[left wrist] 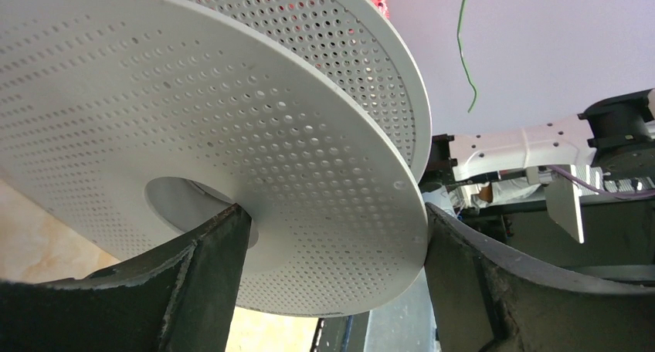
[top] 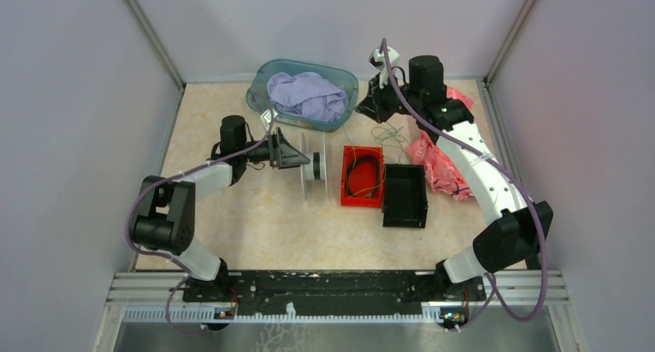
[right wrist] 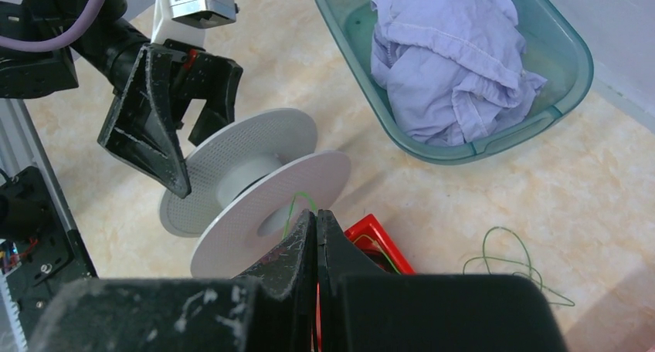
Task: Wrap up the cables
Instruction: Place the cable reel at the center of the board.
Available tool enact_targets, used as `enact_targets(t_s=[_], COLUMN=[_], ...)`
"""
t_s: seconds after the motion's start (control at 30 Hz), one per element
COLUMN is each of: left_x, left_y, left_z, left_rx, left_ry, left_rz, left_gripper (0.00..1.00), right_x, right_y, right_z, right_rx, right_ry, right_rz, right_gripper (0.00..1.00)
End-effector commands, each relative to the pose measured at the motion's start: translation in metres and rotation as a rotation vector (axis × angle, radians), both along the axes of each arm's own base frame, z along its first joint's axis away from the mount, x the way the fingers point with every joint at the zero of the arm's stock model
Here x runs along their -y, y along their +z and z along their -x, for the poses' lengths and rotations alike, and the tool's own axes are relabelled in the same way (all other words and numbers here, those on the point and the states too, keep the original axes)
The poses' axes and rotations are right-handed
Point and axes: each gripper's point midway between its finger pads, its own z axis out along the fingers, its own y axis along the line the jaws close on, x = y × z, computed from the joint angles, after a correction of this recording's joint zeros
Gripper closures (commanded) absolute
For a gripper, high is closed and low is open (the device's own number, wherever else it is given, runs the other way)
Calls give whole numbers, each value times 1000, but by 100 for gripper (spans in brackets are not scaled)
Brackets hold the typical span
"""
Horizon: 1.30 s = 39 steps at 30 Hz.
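Note:
A white perforated spool [top: 313, 168] stands on edge on the table left of a red bin [top: 362, 198]. My left gripper [top: 292, 154] is closing on the spool's near flange [left wrist: 232, 136], with one finger [left wrist: 205, 271] at the hub hole and the other [left wrist: 471, 275] against the rim. My right gripper [right wrist: 317, 215] is shut on a thin green cable [right wrist: 296, 207] that loops out at its tips, raised above the spool [right wrist: 263, 190]. In the top view the right gripper [top: 369, 106] is behind the red bin. More thin cables lie on the table [top: 391, 133] and in the red bin [top: 363, 174].
A teal basin [top: 259, 97] with a lilac cloth [top: 307, 96] stands at the back. A black bin [top: 405, 196] sits right of the red one. A pink cloth [top: 439, 163] lies under the right arm. Loose green wire [right wrist: 510, 263] lies on the table.

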Motion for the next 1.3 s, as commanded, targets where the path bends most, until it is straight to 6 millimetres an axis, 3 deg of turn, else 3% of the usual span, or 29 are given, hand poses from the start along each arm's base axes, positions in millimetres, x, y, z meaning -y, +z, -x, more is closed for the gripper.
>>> enact_targets(t_s=[0.0, 0.23, 0.47, 0.8, 0.87, 1.27], left_x=[1, 0, 1, 6, 7, 1], left_y=[7, 11, 17, 17, 18, 21], left_z=[-12, -22, -23, -15, -13, -9], left_rx=[101, 175, 232, 285, 298, 363], left_ry=[21, 36, 40, 25, 23, 50], left_rz=[-62, -130, -166, -192, -198, -244], left_gripper=[20, 26, 25, 26, 26, 22], right_x=[-13, -34, -49, -74, -78, -86], right_y=[25, 25, 27, 2, -15, -42], right_z=[3, 5, -6, -22, -30, -43], right_rx=[60, 0, -75, -200, -231, -281], right_ry=[38, 67, 34, 7, -6, -52], right_rz=[-45, -122, -220, -260, -245, -209], right_gripper=[100, 100, 100, 100, 100, 100])
